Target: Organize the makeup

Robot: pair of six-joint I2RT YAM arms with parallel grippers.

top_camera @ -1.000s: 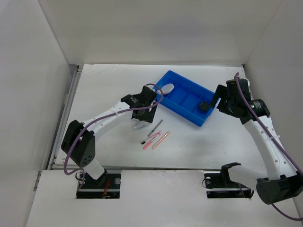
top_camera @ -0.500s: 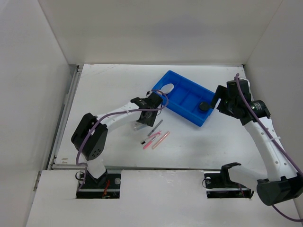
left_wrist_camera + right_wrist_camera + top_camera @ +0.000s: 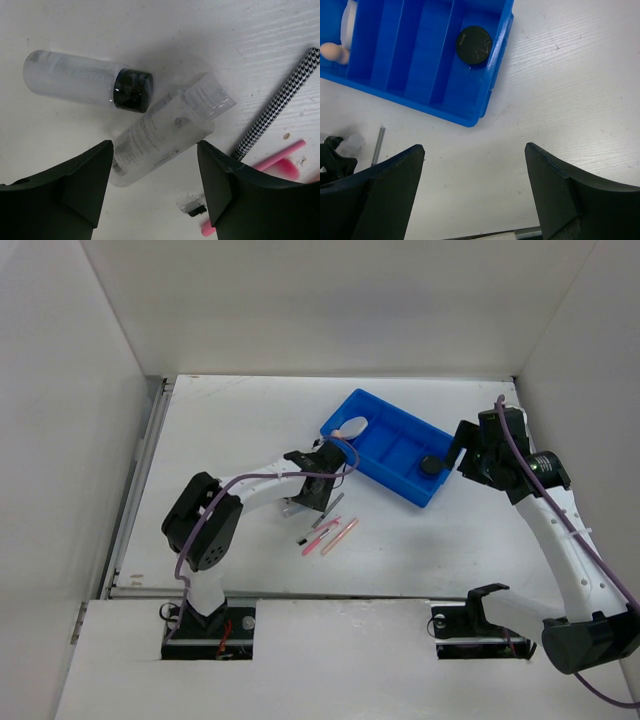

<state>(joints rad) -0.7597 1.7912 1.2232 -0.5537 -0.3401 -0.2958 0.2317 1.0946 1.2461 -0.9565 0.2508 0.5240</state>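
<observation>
My left gripper [image 3: 318, 490] [image 3: 154, 150] is open and hovers low over two clear vials lying on the table. One vial has a black cap [image 3: 80, 80]. The other has a clear cap [image 3: 160, 135] and lies between my jaws, untouched. A thin brush with a houndstooth handle [image 3: 280, 102] [image 3: 328, 510] and pink sticks [image 3: 277, 156] [image 3: 330, 535] lie just to the right. The beige sponge [image 3: 352, 426] [image 3: 332, 51] and the round black compact [image 3: 430, 465] [image 3: 474, 44] sit in the blue tray [image 3: 375, 400]. My right gripper [image 3: 470, 455] [image 3: 475, 147] is open and empty above the table, beside the tray's right end.
The tray [image 3: 495, 65] has several long compartments and lies at an angle at centre right. White walls close in the table on the left, back and right. A small clear brush head [image 3: 192, 204] lies near the pink sticks.
My left gripper has moved down over the vials. The right arm has not moved.
</observation>
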